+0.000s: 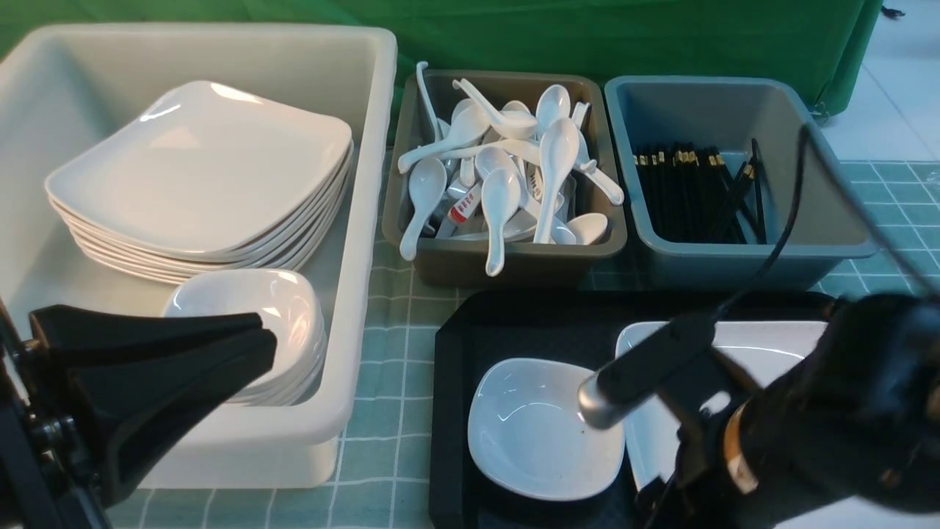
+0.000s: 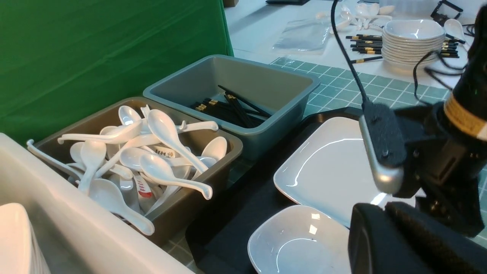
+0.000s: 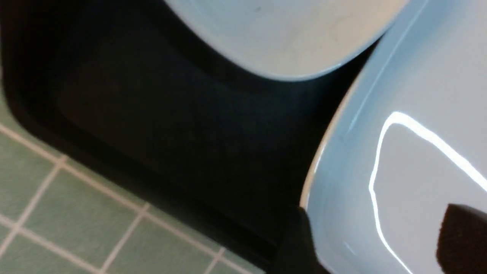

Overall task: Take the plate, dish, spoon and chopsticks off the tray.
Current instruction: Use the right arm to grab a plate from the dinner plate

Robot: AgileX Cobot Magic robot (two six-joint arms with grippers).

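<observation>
Over there, white spoons (image 1: 559, 158) crowd a brown bin (image 1: 514, 268), just beside a blue-grey bin (image 1: 734, 268) holding black chopsticks with gold bands (image 1: 683, 195).

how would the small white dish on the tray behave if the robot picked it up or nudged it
The dish looks glossy and hard, so it would likely stay stiff but could feel slippery in the jaws. Its broad, shallow shape suggests it would slide rather than roll. A nudge might soon knock it against the plate, which sits very close.
</observation>
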